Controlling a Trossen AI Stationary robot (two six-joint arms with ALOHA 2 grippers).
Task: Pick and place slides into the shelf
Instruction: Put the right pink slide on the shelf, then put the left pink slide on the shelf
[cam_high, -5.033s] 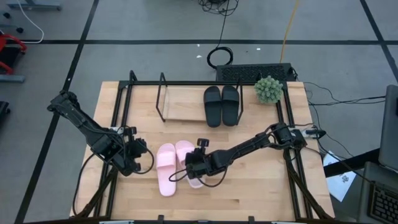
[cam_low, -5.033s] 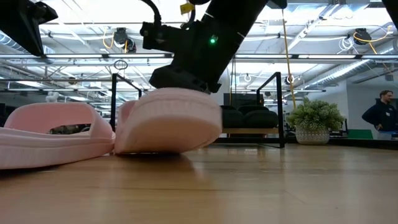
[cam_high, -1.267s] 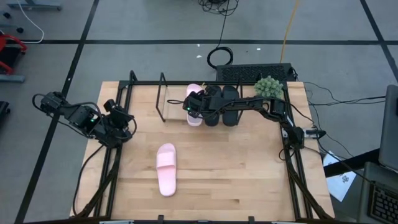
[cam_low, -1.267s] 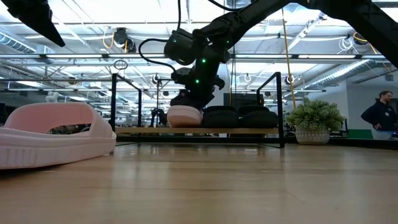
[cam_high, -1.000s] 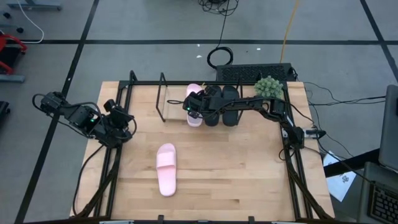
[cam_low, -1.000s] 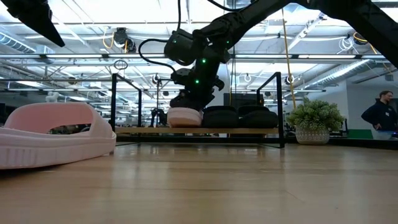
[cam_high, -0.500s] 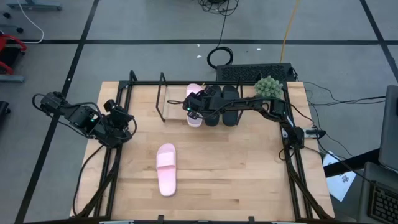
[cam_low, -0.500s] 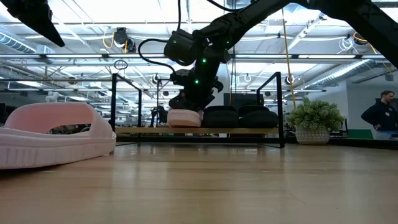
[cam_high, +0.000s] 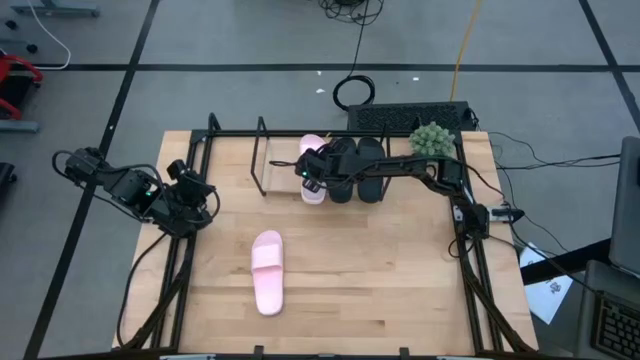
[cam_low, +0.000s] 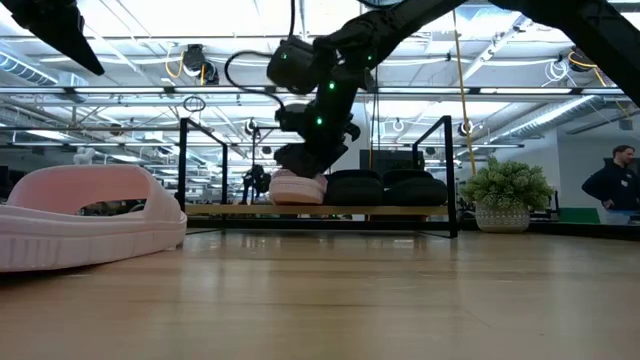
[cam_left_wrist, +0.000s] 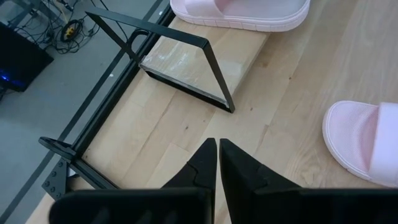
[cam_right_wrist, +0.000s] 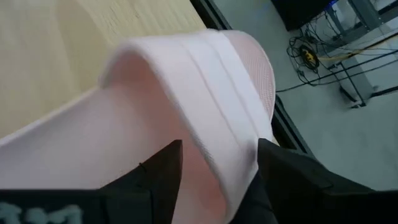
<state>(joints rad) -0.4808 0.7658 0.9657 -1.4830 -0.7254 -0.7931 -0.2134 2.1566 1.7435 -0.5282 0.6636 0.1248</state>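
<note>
since a moment ago the right gripper (cam_high: 312, 172), fingers around the strap of one pink slide (cam_high: 312, 188), has lifted slightly over the shelf (cam_high: 285, 170) beside the black pair (cam_high: 356, 168), so release looks near; the left gripper (cam_high: 196, 202), closed, waits left of the shelf, the other pink slide (cam_high: 267, 272) on the table in front.

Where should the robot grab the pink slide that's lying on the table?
Probably by its wide strap, coming straight down from above. The pink slide lies flat, sole down, alone on the table, and its arched strap stands clear of the footbed, so one finger can slip underneath.
</note>
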